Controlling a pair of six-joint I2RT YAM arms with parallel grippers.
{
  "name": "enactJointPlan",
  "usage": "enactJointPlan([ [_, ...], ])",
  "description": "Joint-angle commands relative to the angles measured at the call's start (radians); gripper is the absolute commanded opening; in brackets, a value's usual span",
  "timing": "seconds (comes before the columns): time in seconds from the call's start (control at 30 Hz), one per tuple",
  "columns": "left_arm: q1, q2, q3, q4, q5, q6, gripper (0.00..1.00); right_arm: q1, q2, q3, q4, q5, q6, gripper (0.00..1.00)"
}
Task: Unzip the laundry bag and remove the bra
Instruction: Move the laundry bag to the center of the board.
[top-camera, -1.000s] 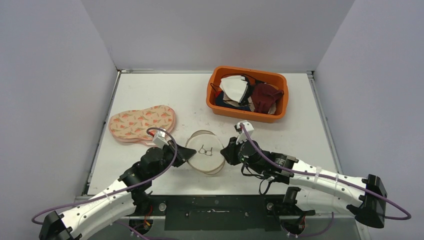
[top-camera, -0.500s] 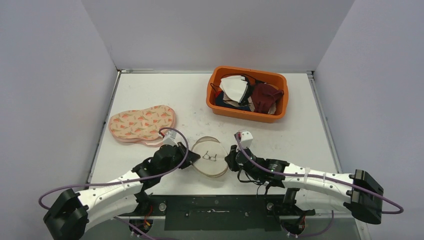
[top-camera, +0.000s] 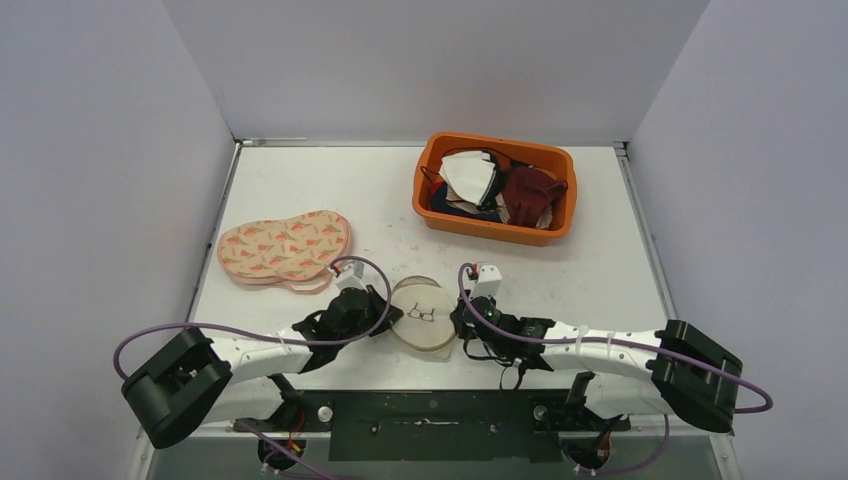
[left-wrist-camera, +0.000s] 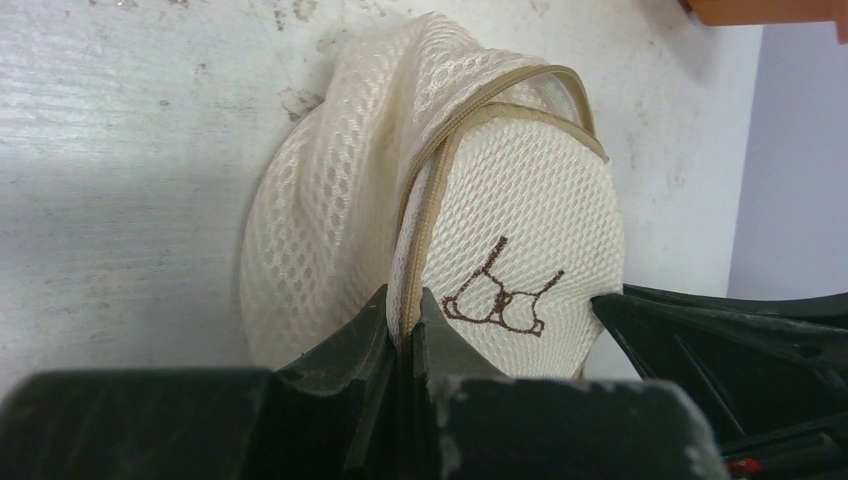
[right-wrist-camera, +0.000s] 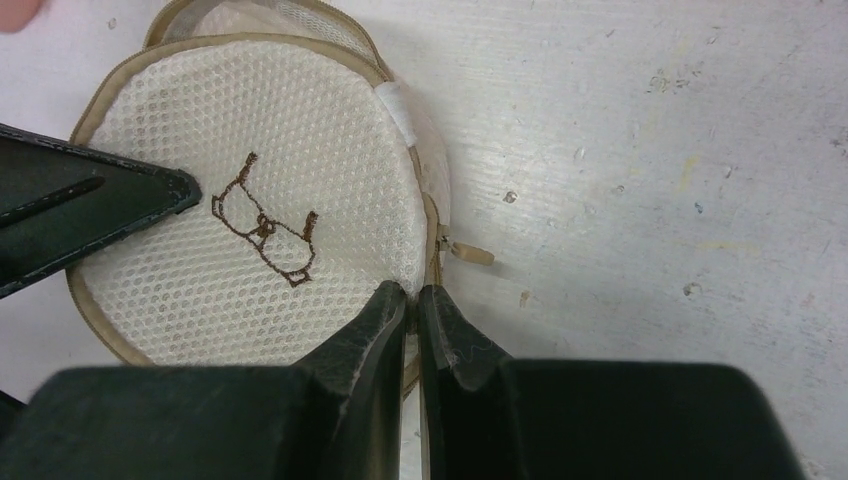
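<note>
The round cream mesh laundry bag (top-camera: 423, 313) with a brown bra drawing lies near the table's front edge between both arms. My left gripper (top-camera: 383, 312) is shut on its tan zipper seam at the left edge; the left wrist view shows the bag (left-wrist-camera: 520, 230) pinched in that gripper (left-wrist-camera: 407, 308). My right gripper (top-camera: 459, 318) is shut on the bag's right edge; the right wrist view shows the bag (right-wrist-camera: 250, 210) in that gripper (right-wrist-camera: 412, 292), just below the tan zipper pull (right-wrist-camera: 470, 253). The bag looks partly unzipped. No bra shows from inside it.
A peach carrot-print bra (top-camera: 285, 247) lies flat at the left of the white table (top-camera: 330, 185). An orange bin (top-camera: 494, 225) full of clothes stands at the back right. Grey walls enclose the table on three sides.
Both arms have lowered and drawn toward the near edge, carrying the bag slightly nearer and tilting it. Both grippers keep their hold on its opposite edges.
</note>
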Motion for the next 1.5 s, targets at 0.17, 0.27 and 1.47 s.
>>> enactJointPlan([
  [0.17, 0.009, 0.029, 0.005, -0.056, -0.104, 0.061, 0.24, -0.013, 0.012, -0.016, -0.001, 0.031, -0.032, 0.05],
  [0.27, 0.008, -0.058, 0.041, -0.174, -0.116, 0.079, 0.47, -0.011, -0.024, 0.002, -0.032, 0.034, -0.037, 0.07],
  [1.47, -0.131, -0.005, 0.176, -0.296, -0.158, 0.110, 0.13, -0.010, -0.134, 0.016, 0.015, -0.144, -0.071, 0.42],
])
